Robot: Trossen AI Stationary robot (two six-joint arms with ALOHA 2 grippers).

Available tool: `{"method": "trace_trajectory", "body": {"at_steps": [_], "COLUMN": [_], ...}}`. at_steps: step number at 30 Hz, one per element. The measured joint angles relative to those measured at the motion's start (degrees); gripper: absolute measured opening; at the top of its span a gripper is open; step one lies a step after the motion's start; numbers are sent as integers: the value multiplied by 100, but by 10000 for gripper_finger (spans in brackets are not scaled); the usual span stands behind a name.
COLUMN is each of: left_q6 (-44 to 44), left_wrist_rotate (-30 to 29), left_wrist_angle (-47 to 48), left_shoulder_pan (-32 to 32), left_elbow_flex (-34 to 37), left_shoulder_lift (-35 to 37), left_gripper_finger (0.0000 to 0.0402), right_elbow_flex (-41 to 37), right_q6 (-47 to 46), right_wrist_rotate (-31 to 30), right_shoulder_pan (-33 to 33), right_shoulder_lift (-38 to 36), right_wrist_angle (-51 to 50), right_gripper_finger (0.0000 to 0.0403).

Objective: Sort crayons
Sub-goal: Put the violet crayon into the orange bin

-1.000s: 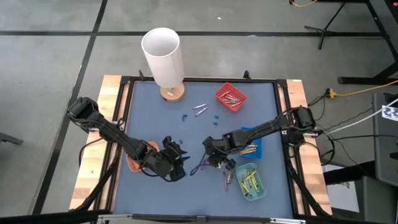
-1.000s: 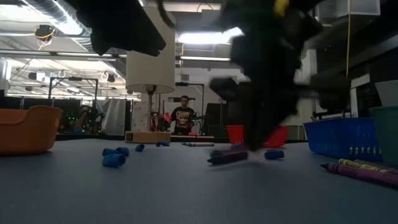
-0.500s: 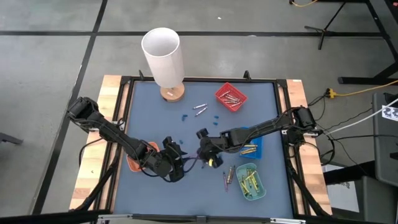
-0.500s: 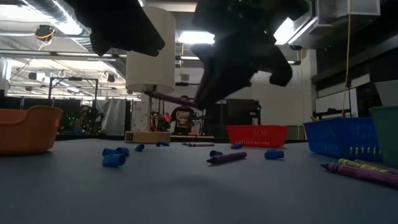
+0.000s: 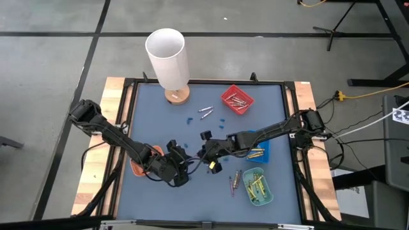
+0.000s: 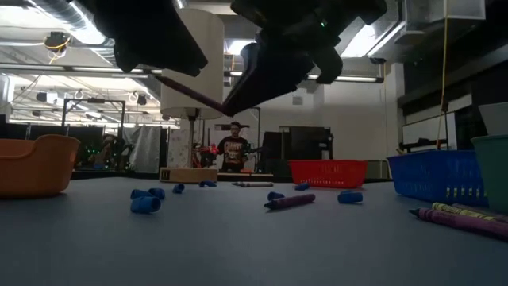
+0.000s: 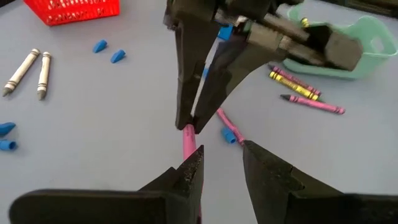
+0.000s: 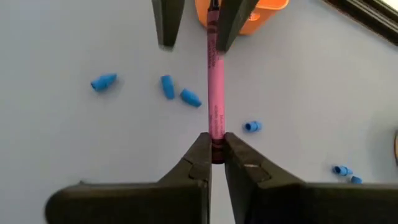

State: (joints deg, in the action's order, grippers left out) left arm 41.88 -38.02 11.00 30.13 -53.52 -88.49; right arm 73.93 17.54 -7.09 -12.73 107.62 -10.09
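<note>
A pink crayon [image 8: 214, 87] is pinched at one end between the closed fingers of the right gripper [image 8: 214, 149] and held up off the table [image 5: 153, 121], clear of the surface. Its free end reaches the left gripper [image 7: 219, 165], whose fingers stand spread; the crayon lies against one finger [image 7: 189, 177] and the other is apart from it. In the high view the two grippers meet nose to nose, the left gripper [image 5: 181, 167] just beside the right gripper [image 5: 206, 157].

Below the right gripper, one purple crayon [image 6: 290, 201] lies on the table among small blue bits [image 6: 145, 204]. Near it, towards the right arm's side, three loose crayons [image 7: 305, 93] lie just beside a green tray [image 5: 259, 186], which holds several yellow ones; their number cannot be told. Behind the right gripper's arm sits one blue tray [image 5: 263, 148] with gold-orange crayons in it.

Farther out ahead of both grippers, two silver-grey crayons [image 5: 205, 111] lie side by side, and beyond them one red tray [image 5: 237, 99] holds more silver-grey ones. One orange tray [image 5: 137, 167] sits close behind the left gripper. One white cylinder [image 5: 167, 57] stands on a wooden base at the table's far edge. A person [image 6: 234, 149] stands in the room behind.
</note>
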Motion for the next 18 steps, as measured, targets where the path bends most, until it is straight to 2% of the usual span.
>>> {"method": "trace_trajectory", "body": {"at_steps": [10, 18], "left_q6": [-1, -25], "left_wrist_rotate": [1, 18], "left_wrist_angle": [246, 456], "left_shoulder_pan": [-29, -29], "left_elbow_flex": [0, 0], "left_shoulder_lift": [0, 0], "left_gripper_finger": [96, 96], "right_elbow_flex": [0, 0], "right_q6": [-417, -561], "right_wrist_rotate": [20, 260], "right_shoulder_pan": [0, 0], "right_shoulder_lift": [0, 0], "right_wrist_angle": [66, 63], "right_gripper_finger": [26, 26]}}
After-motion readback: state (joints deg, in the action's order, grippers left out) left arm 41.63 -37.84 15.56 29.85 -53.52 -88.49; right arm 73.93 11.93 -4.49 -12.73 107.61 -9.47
